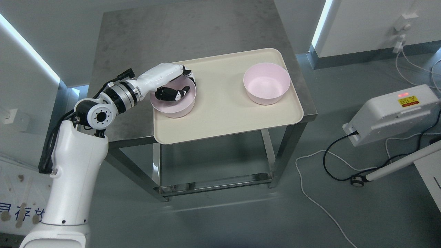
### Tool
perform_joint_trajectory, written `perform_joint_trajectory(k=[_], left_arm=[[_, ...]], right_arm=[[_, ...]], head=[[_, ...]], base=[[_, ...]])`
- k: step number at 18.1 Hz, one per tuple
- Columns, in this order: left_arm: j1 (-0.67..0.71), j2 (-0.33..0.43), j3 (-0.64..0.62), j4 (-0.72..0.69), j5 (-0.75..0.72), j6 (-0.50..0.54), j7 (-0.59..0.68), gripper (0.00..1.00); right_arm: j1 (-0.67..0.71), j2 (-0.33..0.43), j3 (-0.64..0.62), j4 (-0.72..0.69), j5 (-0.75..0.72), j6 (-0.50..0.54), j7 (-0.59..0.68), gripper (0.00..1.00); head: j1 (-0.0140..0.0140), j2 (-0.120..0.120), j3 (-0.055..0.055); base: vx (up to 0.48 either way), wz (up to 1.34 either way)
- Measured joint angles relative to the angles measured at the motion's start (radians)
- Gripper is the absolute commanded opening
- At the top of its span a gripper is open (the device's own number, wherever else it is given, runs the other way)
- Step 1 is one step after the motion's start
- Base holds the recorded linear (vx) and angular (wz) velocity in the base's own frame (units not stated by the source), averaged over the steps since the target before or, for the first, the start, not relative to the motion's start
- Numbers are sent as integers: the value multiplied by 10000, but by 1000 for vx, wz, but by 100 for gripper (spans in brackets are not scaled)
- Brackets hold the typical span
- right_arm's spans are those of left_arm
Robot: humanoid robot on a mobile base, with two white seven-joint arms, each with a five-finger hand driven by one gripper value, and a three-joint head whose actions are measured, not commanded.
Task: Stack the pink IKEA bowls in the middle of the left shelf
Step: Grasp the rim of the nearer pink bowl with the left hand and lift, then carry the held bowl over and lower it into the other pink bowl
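Two pink bowls stand on a cream tray (224, 110) on a grey metal table. The left bowl (175, 108) is at the tray's left edge. The right bowl (266, 83) is at the tray's right side, upright and empty. My left hand (177, 88) reaches in from the lower left. Its dark thumb is inside the left bowl and its fingers lie over the far rim, so it grips the bowl's rim. The bowl rests on the tray. My right arm does not show.
The grey table (137, 41) has bare top behind and left of the tray. A white device (392, 113) with cables lies on the floor at right. A white wall panel stands at far left.
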Motion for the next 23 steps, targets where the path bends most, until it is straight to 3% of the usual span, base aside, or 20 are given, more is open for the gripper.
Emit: perform_joint_trajectory(k=[5,12,17,23], left_arm=[[-342,-291,329,31,135,-99,-100,2],[-1146,-1389,498,-122,283,-128,-658,2],[-1862,-1978,-496,-169,511,228,-745,3],[-2705,-2400,-2304,221,695,613,293,3]], right_arm=[[0,0,0,0,0,8,0,100],[1,0,0,0,0,10,0,100],[0,0,0,0,0,11,0,100],[0,0,0,0,0,12,0,100]], head=[[0,0,0],[0,0,0],[0,0,0],[0,0,0]], base=[[0,0],[0,0],[0,0],[0,0]])
